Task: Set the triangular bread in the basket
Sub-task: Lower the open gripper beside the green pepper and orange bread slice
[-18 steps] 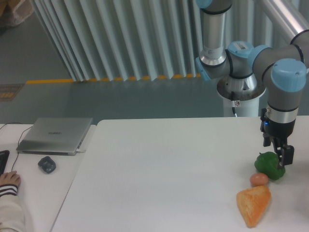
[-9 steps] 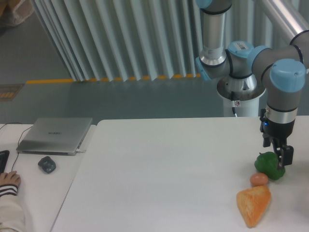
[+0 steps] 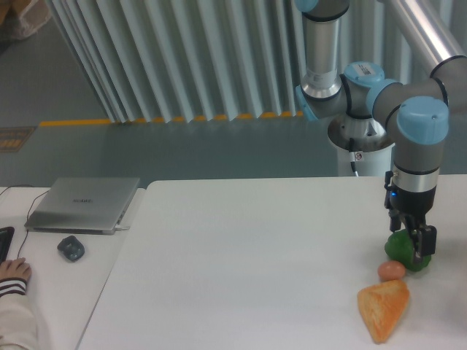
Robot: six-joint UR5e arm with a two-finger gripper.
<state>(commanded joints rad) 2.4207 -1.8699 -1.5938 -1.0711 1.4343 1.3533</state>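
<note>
Ribbed grey-white wall panels (image 3: pixel 182 58) across the back, grey floor with a yellow-orange stripe (image 3: pixel 168 119) along the base. White table (image 3: pixel 255 248) fills the lower frame, seam on the left where a second white surface (image 3: pixel 51 292) butts against it.

UR5e arm (image 3: pixel 365 87) mounted behind the far right of the table, grey links with light blue joint caps, wrist hanging straight down over the right edge.

Closed silver laptop (image 3: pixel 82 204) on the left surface. Sleeved hand (image 3: pixel 13 271) of a person at the lower left corner, resting flat. Dark grey mouse-like lump (image 3: pixel 71 248) just in front of the laptop.

Triangular bread (image 3: pixel 384 309) flat on the table at lower right, orange-tan, rough toasted face, point toward the bottom edge. Untouched, well below the tool. No contact with anything but the table, though the small ball sits just beside its upper edge.

Green bell pepper (image 3: pixel 403 250) behind the bread, near the right edge. Small pinkish-brown ball (image 3: pixel 391 270) between pepper and bread, just beside both.

Gripper (image 3: pixel 417 248) pointing down, dark fingers overlapping the pepper from this angle. Jaws open, not gripping the pepper. Cannot tell whether it touches the pepper or just hangs in front of it.
</note>
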